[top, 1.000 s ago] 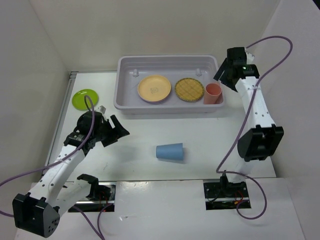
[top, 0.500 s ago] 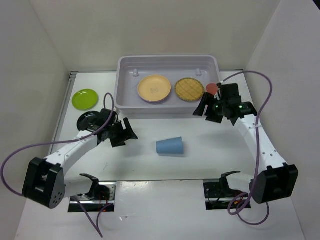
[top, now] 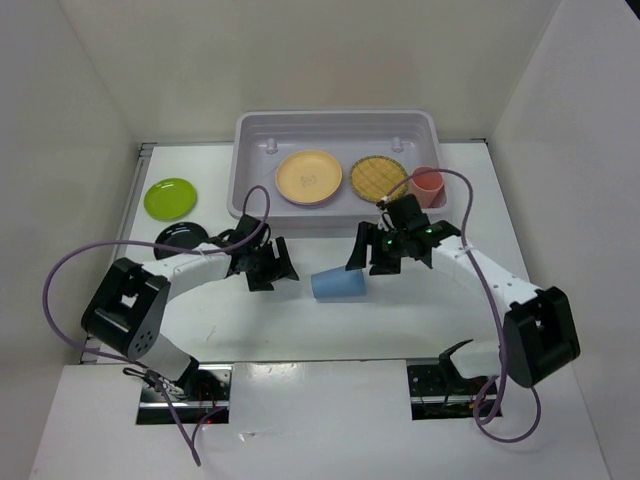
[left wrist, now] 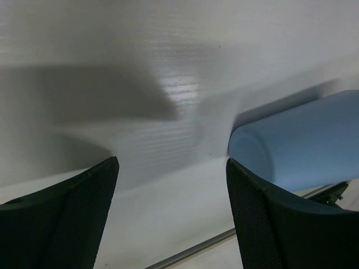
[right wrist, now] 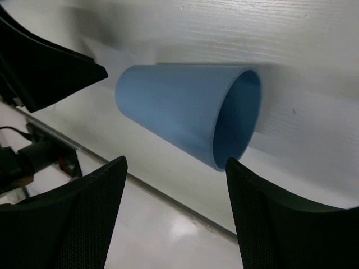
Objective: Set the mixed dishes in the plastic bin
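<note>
Flanking the blue cup (top: 339, 284), which lies on the table (top: 250, 320) just in front of the plastic bin (top: 250, 130).
My right gripper (top: 372, 262) faces its open mouth and my left gripper (top: 277, 270) its closed base, both jaws wide with nothing held. The cup is on its side, plain matte blue and tapered, so probably a rim grip.

A white tabletop (top: 420, 310) with a faint ridged grain carries four things directly. A large rectangular pale lavender-grey translucent plastic bin (top: 336, 116) sits at the far middle. A small round lime green plate (top: 170, 197) lies flat near the far left edge, and a small round black plate (top: 183, 236) lies just in front of it, apart from it. A blue plastic cup (top: 339, 284) lies on its side near the centre, mouth toward the right.
</note>
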